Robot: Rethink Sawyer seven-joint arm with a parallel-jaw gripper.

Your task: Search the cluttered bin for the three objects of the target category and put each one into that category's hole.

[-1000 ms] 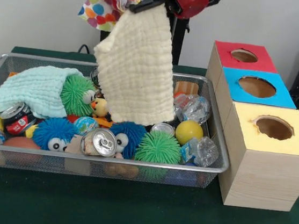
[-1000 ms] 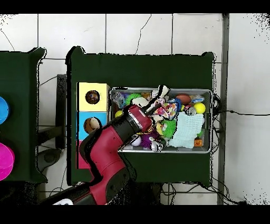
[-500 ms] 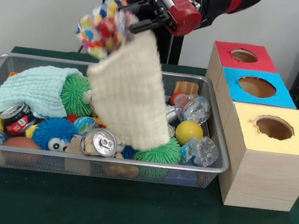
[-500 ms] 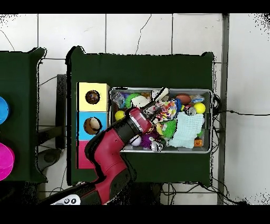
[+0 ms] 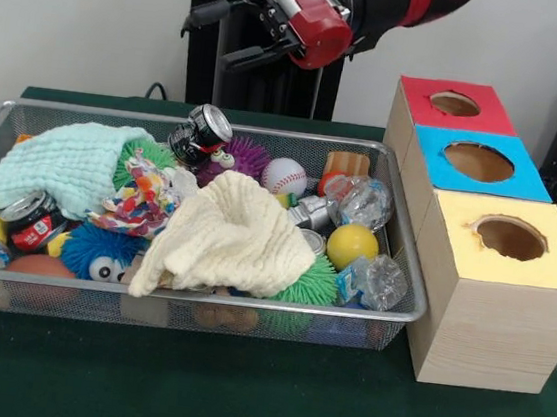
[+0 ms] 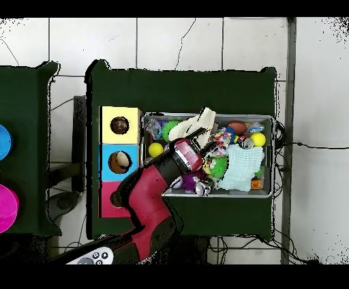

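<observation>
1. Claw (image 5: pixel 228 34): its black fingers are spread with nothing between them. It hangs high over the middle of the wire mesh basket (image 5: pixel 405 245), roughly mid-length.
2. The task names no category, so I cannot say which three objects are wanted. The step looks like searching.
3. What the next move turns on, I judge, is the crushed black drink can. The cream waffle-weave cloth (image 5: pixel 230 238) lies below the claw, toward the basket's near rim, in a crumpled heap. Its long axis runs along the basket's length, with one corner trailing onto the near wall. It is soft and folded and covers part of the toys beneath.
4. Just beside it, toward the basket's left end, lie a spotted multicolour cloth (image 5: pixel 144 198) and a mint-green waffle cloth (image 5: pixel 62 164).
5. The crushed black drink can (image 5: pixel 202 131) stands tilted at the basket's far rim, almost under the claw.
6. Outside the basket's right end stands the wooden box (image 5: pixel 487 323) with red, blue and yellow tops, each with a hole.
</observation>
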